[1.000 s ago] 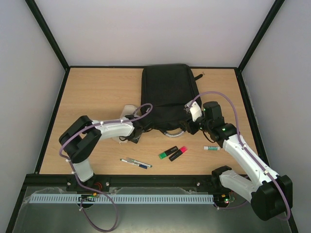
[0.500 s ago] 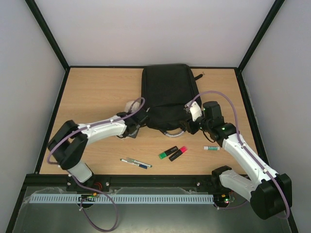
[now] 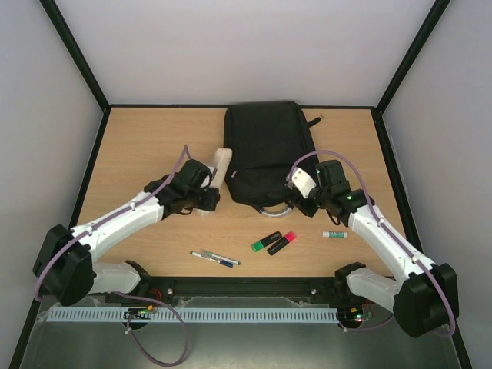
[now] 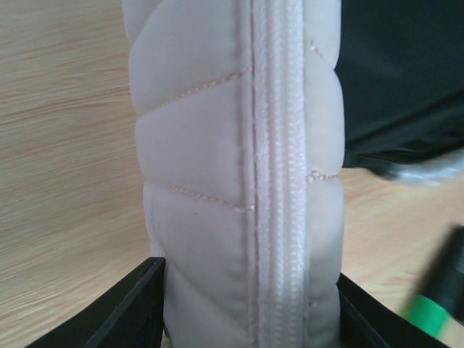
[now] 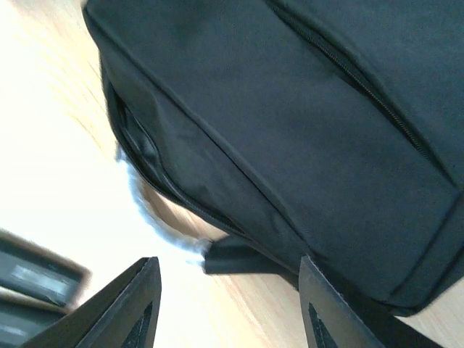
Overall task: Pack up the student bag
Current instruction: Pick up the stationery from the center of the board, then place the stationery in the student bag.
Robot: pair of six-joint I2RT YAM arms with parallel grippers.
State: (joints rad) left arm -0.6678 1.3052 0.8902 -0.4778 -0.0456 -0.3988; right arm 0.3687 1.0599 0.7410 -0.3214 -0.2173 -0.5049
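Soft, even light falls from overhead on the pale wooden tabletop [image 3: 154, 138], leaving only faint shadows beneath the arms. Between the left pincer's [image 4: 248, 274] fingers the white quilted zip pouch [image 4: 232, 145] is crisp. Right of it a green-tipped thing [image 4: 428, 315] blurs. Left of the right pincer [image 5: 226, 259] the wood glares white, and beyond it the large black fabric bag [image 5: 290, 109] reads dark and slightly soft.

The student bag [image 3: 265, 150] lies far centre, a pouch [image 3: 221, 163] just left of it, pens [image 3: 215, 258] and highlighters [image 3: 274, 242] before it.

Black fabric student bag [image 3: 265, 150] lies flat, grey loop handle [image 3: 270, 207] at near end
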